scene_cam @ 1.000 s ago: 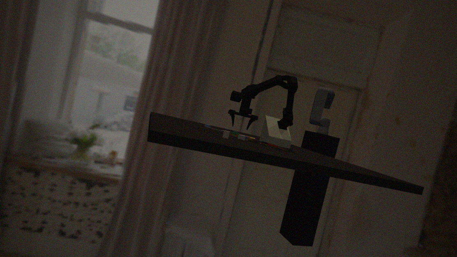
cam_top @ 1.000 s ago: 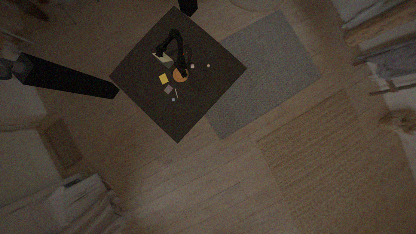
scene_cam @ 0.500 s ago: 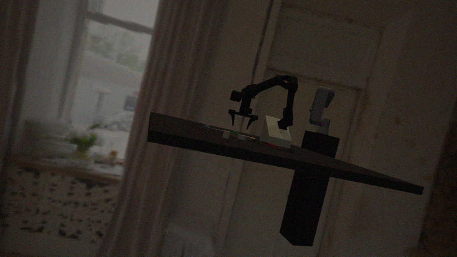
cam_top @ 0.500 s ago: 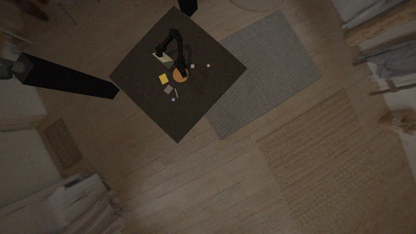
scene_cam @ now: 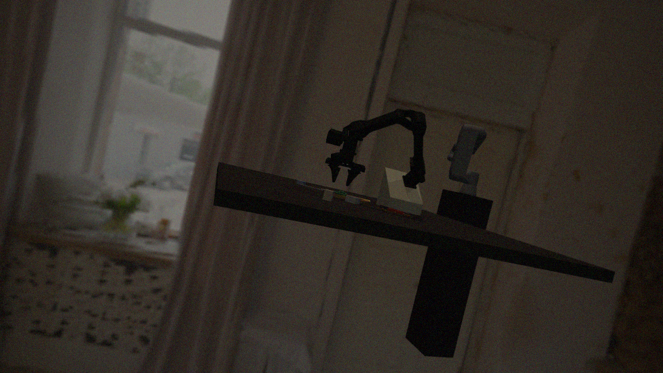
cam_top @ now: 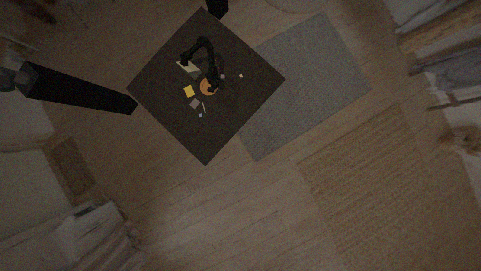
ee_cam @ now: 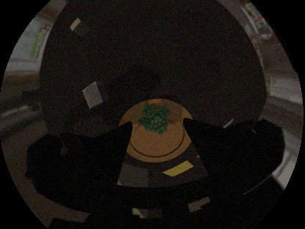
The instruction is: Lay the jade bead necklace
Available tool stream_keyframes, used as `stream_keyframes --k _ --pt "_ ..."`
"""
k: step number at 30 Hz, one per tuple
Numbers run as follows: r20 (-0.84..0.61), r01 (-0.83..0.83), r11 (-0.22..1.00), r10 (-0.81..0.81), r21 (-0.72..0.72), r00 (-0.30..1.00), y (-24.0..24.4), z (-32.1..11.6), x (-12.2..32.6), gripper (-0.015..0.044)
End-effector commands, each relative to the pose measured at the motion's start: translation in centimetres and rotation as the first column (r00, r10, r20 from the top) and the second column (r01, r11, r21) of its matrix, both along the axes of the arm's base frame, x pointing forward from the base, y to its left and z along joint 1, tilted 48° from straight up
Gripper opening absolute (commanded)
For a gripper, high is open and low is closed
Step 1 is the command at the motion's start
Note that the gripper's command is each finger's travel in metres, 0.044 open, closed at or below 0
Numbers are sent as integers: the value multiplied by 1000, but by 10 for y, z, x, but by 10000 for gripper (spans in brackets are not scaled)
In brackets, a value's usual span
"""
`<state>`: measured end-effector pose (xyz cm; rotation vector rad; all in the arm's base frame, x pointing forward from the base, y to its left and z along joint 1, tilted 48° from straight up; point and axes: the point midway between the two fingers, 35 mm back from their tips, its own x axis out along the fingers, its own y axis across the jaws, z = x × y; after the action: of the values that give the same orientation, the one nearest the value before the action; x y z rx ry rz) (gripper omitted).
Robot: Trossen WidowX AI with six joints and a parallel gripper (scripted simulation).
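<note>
Near the middle of the tabletop [cam_top: 205, 144] [scene_cam: 464, 231] [ee_cam: 205, 55], about as far from its left corner as from its right in the top view, the round bead board [cam_top: 203, 88] [scene_cam: 365, 199] [ee_cam: 161, 147] lay flat. That kept its ring groove facing up, ready for beads. The jade bead necklace [scene_cam: 341, 191] [ee_cam: 155, 119] was on the board, bunched in a heap over one part of the groove and not laid around it. The pincer [cam_top: 212, 89] [scene_cam: 341, 183] [ee_cam: 157, 122] was wide open above, with nothing in it. Its tips pointed down, maybe so it could pinch some beads and pull them along the ring. The job looked only part done, and a hard tug might make the heap slide. A yellow square [cam_top: 189, 91] [ee_cam: 178, 169] lay beside the board, toward the left corner; I couldn't tell why. No labels, brands or words could be read.
</note>
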<state>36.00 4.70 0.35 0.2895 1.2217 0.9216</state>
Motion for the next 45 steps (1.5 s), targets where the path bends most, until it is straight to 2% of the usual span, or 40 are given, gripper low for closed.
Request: stream_keyframes --k 1,45 --pt "-137 120 993 -119 3 983 2 -2 10 380" --pt "-138 120 993 -119 5 983 31 -28 11 380"
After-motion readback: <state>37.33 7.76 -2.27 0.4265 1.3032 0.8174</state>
